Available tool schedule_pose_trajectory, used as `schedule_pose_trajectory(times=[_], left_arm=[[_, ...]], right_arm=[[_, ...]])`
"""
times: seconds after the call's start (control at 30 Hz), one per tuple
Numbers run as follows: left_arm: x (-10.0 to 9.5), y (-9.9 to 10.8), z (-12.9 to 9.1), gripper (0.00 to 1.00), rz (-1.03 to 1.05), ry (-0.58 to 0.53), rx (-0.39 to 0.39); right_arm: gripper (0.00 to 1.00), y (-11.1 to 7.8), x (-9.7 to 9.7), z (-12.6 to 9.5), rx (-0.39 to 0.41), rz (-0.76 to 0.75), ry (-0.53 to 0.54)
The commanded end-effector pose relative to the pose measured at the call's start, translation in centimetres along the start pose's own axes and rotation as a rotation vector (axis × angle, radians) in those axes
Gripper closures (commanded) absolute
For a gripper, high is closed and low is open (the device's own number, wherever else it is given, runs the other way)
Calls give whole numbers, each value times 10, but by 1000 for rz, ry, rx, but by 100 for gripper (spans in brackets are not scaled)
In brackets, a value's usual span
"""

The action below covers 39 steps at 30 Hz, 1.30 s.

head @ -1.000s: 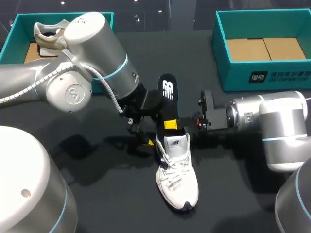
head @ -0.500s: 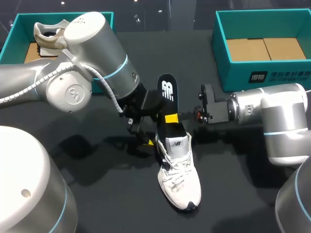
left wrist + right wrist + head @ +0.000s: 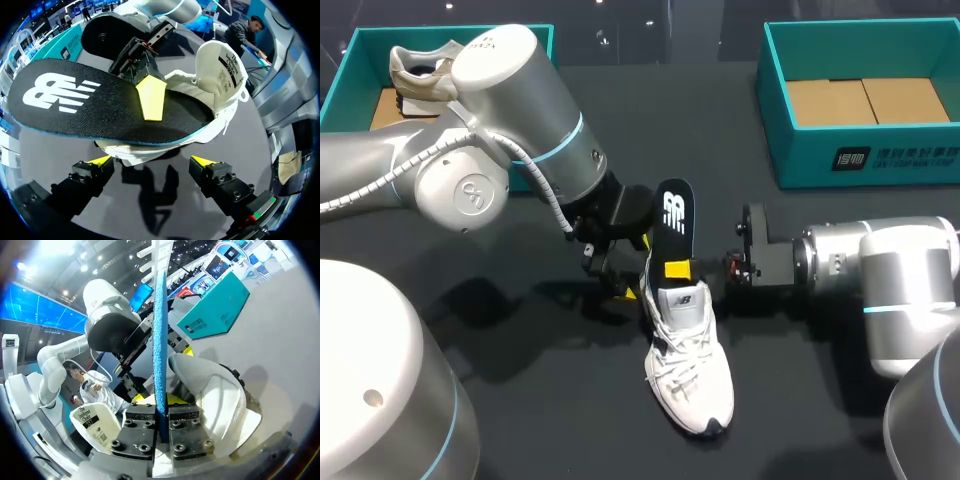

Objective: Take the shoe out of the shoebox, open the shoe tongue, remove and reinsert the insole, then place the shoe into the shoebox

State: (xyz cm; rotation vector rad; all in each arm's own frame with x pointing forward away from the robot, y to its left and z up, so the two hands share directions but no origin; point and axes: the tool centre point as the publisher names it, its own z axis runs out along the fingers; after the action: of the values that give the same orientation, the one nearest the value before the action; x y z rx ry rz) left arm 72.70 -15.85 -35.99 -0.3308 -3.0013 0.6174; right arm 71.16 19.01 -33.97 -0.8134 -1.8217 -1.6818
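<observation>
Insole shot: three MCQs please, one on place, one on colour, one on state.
1. Where is the insole?
A. Flat on the table
B. One end in the shoe, the rest sticking out
C. Inside a shoebox

2. What colour is the insole's top face?
A. Black with a white logo
B. Plain yellow
C. Red

3. What state is the left claw in?
A. Shut on the insole
B. Shut on a lace
C. Open

Key:
1 B, the left wrist view shows it running into the shoe under the raised tongue.
2 A, the head and left wrist views both show it.
3 C, its yellow tips stand apart, gripping nothing.
</observation>
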Motion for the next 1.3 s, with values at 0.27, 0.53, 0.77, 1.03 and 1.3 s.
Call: schedule_pose_trajectory(times=[0.27,0.53,0.77,1.03,1.3], left_arm=[[-1,-1,1,0,1,2,-2],[-1,-1,1,0,1,2,-2],[-1,-1,1,0,1,2,-2],[-1,-1,1,0,1,2,-2],[-1,-1,1,0,1,2,-2]], right_arm=[[100,-11,13,4,22,12,-49],[69,8,16,5,47,-28,-37],[71,22,19,5,71,-60,-28],[100,34,14,5,82,-54,-39],[100,20,-1,4,88,25,-49]])
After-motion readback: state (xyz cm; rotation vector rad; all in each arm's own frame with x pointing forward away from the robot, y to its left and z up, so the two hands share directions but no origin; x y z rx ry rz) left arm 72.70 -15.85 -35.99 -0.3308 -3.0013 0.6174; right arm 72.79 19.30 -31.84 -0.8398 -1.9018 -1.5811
